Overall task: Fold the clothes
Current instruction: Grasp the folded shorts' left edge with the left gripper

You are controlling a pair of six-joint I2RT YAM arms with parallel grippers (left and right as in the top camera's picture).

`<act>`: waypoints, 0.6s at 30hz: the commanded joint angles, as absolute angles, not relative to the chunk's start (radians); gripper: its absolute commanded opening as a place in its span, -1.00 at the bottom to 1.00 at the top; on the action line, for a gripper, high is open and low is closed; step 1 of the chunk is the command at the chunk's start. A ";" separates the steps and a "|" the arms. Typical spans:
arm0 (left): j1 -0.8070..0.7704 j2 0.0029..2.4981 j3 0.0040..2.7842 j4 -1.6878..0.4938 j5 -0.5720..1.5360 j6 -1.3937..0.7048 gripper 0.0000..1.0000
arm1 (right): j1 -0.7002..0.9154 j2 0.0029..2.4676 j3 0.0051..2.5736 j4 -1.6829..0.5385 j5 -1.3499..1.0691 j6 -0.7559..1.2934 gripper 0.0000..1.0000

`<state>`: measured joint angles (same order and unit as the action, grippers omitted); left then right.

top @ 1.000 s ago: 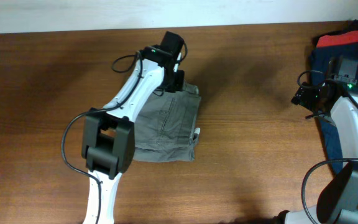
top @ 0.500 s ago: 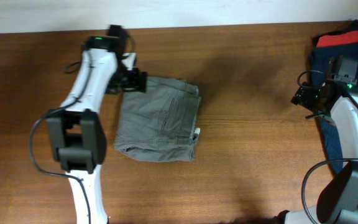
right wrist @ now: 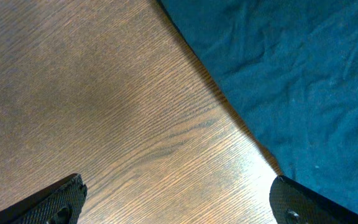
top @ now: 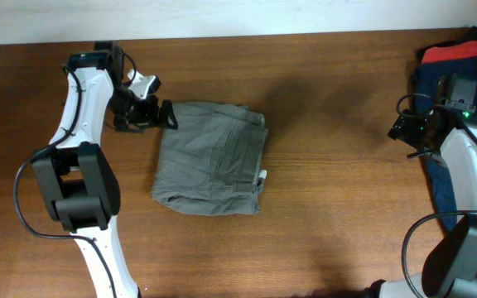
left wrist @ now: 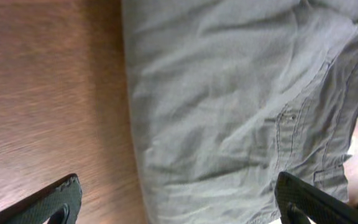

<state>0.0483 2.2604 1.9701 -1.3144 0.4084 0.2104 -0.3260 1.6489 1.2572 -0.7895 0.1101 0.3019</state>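
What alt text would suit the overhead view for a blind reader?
Folded grey shorts lie on a wooden table, the open left hand beside their top-left corner. The right hand is at the right edge by a navy garment and a red garment.

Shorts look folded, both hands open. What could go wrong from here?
1. The left hand hangs open by the top-left edge of the shorts; a careless sweep could snag the cloth and undo the fold.
2. The lower edge looks uneven, so the layers may slip apart.
3. The right hand sits beside the navy garment and could catch it.
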 commanded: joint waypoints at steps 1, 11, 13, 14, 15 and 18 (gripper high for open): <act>0.049 2.233 1.875 -1.291 0.487 0.255 0.98 | -0.327 1.649 1.253 -0.789 0.112 0.297 0.98; 0.049 2.233 1.721 -1.188 0.482 0.150 0.98 | -0.327 1.649 1.253 -0.789 0.112 0.297 0.98; 0.049 2.233 1.692 -1.162 0.482 0.150 0.98 | -0.327 1.649 1.253 -0.789 0.112 0.297 0.98; 0.049 2.233 1.675 -1.147 0.482 0.150 0.99 | -0.327 1.649 1.253 -0.789 0.112 0.297 0.98; 0.049 2.233 1.661 -1.135 0.483 0.148 0.98 | -0.327 1.649 1.253 -0.789 0.112 0.297 0.98; 0.049 2.233 1.631 -1.114 0.484 0.147 0.98 | -0.327 1.649 1.253 -0.789 0.112 0.297 0.98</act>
